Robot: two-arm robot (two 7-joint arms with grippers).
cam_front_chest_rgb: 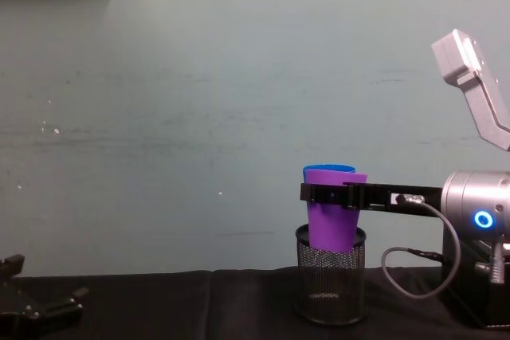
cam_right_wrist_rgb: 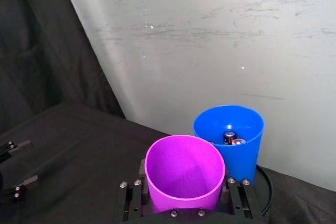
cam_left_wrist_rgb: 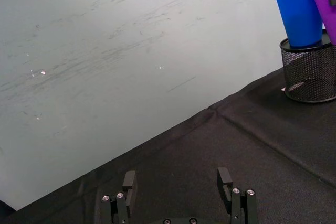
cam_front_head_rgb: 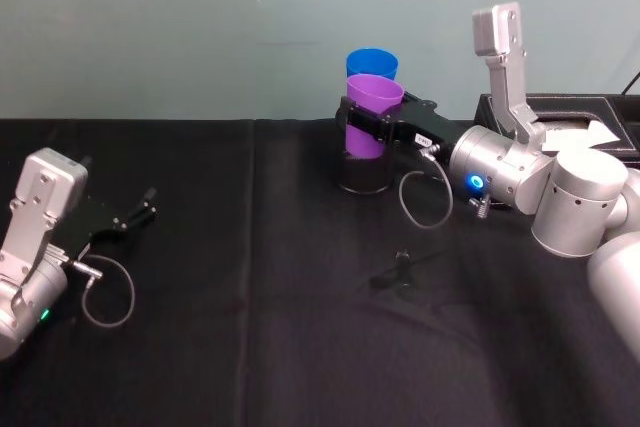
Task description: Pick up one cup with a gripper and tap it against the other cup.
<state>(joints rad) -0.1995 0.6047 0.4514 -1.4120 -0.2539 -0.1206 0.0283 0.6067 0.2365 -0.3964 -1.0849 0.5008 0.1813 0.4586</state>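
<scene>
Right gripper [cam_front_head_rgb: 363, 124]: clamped on purple cup [cam_front_head_rgb: 375, 95], just beside blue cup [cam_front_head_rgb: 372, 60] on holder [cam_front_head_rgb: 365, 177]. Step: tap. Next: likely 1 short nudge farther. Left gripper [cam_front_head_rgb: 140, 210]: spread, idle, near left.

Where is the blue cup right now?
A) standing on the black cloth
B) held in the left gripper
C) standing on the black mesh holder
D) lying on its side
C: the blue cup stands on the black mesh holder, beside the purple cup the right gripper holds.
</scene>
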